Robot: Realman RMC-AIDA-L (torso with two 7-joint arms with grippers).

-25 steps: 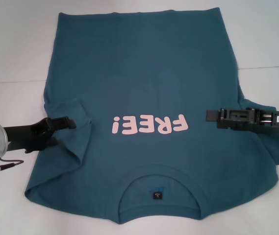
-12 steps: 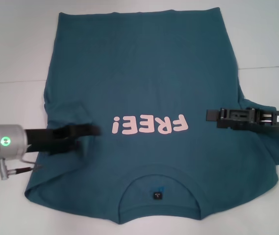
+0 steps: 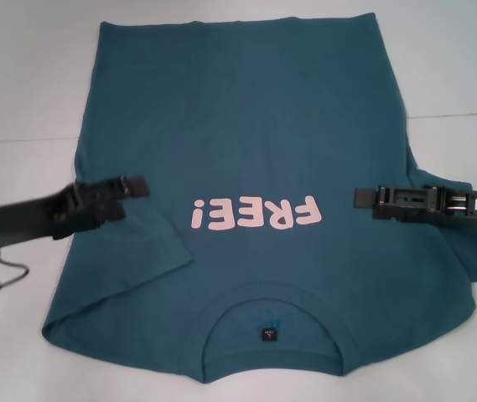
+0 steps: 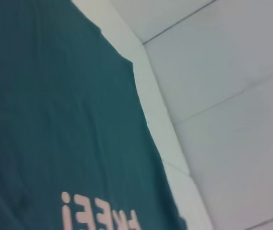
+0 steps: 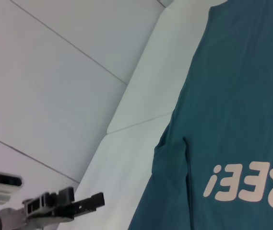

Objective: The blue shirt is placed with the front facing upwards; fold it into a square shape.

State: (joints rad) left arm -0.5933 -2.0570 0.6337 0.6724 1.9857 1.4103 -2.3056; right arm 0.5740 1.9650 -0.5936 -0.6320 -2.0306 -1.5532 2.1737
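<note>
The blue shirt (image 3: 255, 126) lies spread front-up on the white table, with pink "FREE!" lettering (image 3: 255, 213) and the collar (image 3: 272, 306) toward me. Its left sleeve (image 3: 150, 243) lies folded inward over the body. My left gripper (image 3: 137, 188) hovers over the shirt's left side, open and holding nothing; it also shows in the right wrist view (image 5: 95, 201). My right gripper (image 3: 362, 199) sits over the shirt's right side, just right of the lettering. The shirt fills much of the left wrist view (image 4: 54, 120) and the right wrist view (image 5: 232, 120).
The white table (image 3: 20, 75) extends around the shirt, with a seam line (image 3: 460, 115) at the right. Pale floor panels (image 4: 232, 72) lie beyond the table edge.
My left gripper pushed right toward the lettering, then drew back left and rose. The left sleeve it pushed now lies flat on the shirt. The right arm has not moved.
</note>
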